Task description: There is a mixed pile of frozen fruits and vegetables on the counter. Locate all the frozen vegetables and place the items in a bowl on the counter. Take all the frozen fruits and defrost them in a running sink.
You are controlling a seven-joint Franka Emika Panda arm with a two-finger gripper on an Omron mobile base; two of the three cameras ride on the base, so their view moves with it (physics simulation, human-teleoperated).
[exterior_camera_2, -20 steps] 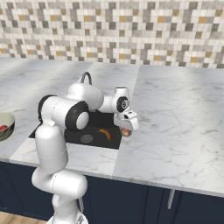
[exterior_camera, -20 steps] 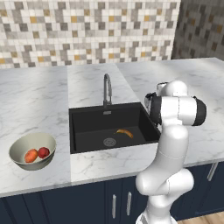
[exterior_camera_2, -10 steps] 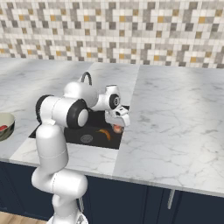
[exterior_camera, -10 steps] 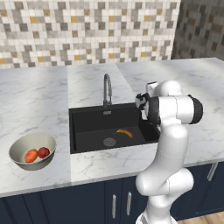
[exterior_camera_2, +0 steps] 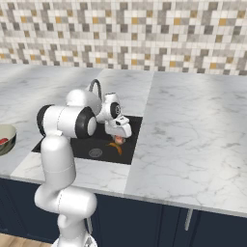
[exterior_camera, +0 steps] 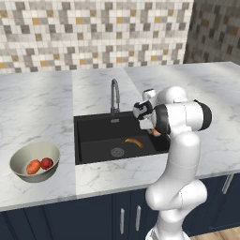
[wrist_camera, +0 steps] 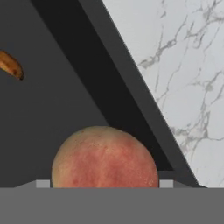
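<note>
My gripper (exterior_camera: pixel 152 131) hangs over the right end of the black sink (exterior_camera: pixel 93 136), shut on the reddish-peach ball (wrist_camera: pixel 105 157), one of the frozen fruits. In the right base view the ball (exterior_camera_2: pixel 118 140) peeks out under the gripper (exterior_camera_2: pixel 118 137). The other fruit, the curved yellow-orange banana (exterior_camera: pixel 133 142), lies on the sink floor near the drain; its tip (wrist_camera: pixel 11 65) shows in the hand view. Far left on the counter (exterior_camera: pixel 37 103), the bowl (exterior_camera: pixel 21 157) holds the frozen vegetables: the red ball (exterior_camera: pixel 46 162) and the orange stub (exterior_camera: pixel 33 166).
The curved grey faucet (exterior_camera: pixel 114 96) rises behind the sink, left of my hand. The sink's right wall (wrist_camera: pixel 127 105) and the marble beside it (wrist_camera: pixel 183 65) lie close to the held ball. A tiled wall closes off the back of the counter.
My hand has carried the reddish-peach ball leftward, from over the sink's right rim to over the basin. The banana and the bowl's contents have stayed put.
</note>
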